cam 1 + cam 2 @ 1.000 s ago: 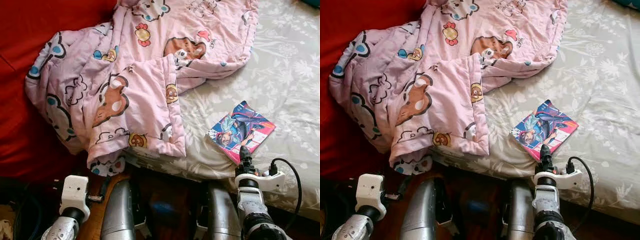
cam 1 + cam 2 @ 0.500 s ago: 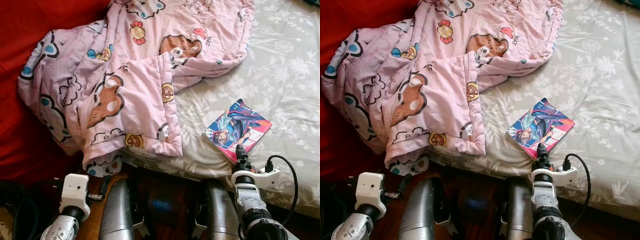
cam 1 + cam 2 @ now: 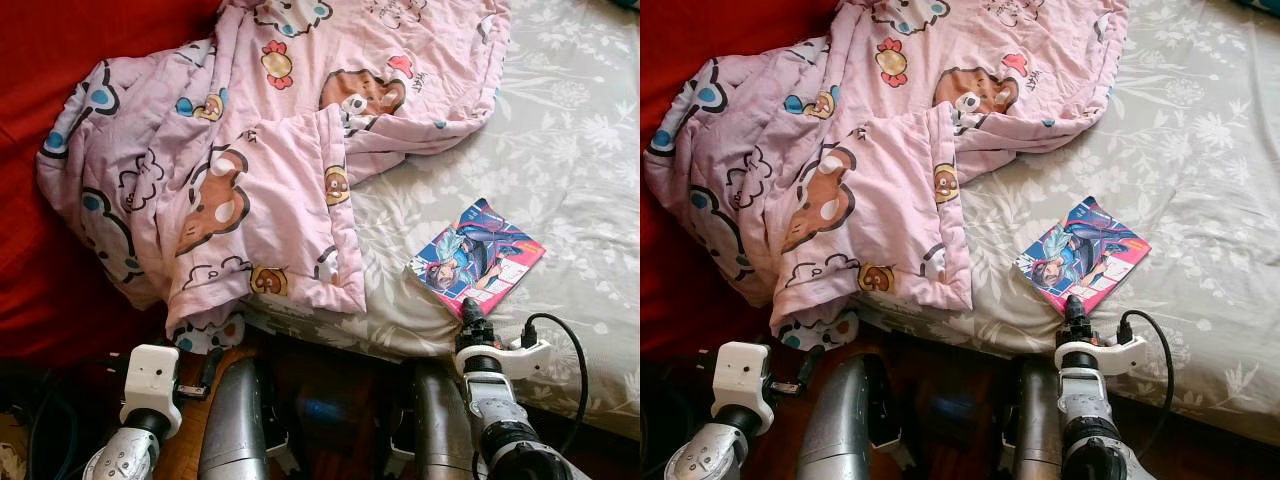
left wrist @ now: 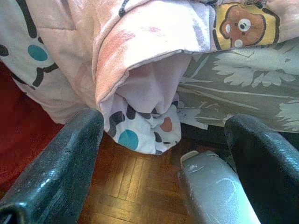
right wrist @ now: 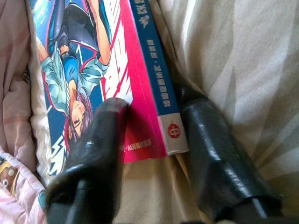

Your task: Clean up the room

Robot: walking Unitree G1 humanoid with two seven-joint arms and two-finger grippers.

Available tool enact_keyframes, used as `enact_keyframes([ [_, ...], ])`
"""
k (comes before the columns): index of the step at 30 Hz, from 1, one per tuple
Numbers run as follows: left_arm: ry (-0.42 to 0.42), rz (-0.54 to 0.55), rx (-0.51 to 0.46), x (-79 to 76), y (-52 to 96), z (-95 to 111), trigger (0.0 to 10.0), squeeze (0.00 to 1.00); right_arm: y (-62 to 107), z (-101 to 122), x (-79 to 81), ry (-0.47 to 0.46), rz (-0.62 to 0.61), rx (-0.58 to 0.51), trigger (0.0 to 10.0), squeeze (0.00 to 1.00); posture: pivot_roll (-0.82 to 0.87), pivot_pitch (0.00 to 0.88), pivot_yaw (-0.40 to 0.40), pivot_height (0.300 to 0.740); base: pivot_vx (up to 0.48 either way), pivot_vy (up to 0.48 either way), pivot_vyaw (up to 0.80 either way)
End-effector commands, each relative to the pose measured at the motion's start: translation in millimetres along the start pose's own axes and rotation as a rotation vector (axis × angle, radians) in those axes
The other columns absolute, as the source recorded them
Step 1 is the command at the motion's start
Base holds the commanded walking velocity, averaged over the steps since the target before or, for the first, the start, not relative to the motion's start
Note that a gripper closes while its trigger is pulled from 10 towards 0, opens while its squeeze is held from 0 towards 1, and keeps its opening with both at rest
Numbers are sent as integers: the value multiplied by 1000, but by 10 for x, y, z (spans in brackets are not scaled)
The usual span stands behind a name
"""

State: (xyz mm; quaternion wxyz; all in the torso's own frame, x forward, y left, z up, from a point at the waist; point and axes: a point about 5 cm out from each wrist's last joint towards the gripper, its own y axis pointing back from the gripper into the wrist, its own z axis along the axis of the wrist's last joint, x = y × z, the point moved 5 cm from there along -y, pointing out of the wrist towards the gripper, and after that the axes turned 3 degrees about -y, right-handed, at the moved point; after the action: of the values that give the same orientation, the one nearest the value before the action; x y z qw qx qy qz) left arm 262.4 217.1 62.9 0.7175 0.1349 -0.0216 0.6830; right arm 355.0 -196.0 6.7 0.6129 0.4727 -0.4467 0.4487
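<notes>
Right end effector point(image 5: 152, 140) straddling a comic book's point(image 3: 477, 258) corner on the bed point(image 3: 590, 180)
Its fingers are sitting spread, one on the cover, one beside the spine; spine lettering is unreadable; left end effector point(image 4: 163, 154) is hanging released below the pink cartoon-bear quilt point(image 3: 250, 170)

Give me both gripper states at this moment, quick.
Left gripper: open, holding nothing, low by the pink blanket.
Right gripper: open, fingers straddling the comic book corner, not yet closed.
</notes>
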Motion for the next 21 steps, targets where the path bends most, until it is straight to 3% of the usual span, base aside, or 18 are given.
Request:
enact_keyframes([
  [1,-9,-10,41,-32,55,-104,10000,0,161,-203,-288,-18,-103,71,0,0,181,361,17,580,0,0,0],
  [20,-9,-10,41,-32,55,-104,10000,0,161,-203,-288,-18,-103,71,0,0,181,361,17,580,0,0,0],
  [21,6,0,7,-54,-257,-56,10000,0,90,-5,-129,195,-32,15,0,0,33,87,-21,580,0,0,0],
])
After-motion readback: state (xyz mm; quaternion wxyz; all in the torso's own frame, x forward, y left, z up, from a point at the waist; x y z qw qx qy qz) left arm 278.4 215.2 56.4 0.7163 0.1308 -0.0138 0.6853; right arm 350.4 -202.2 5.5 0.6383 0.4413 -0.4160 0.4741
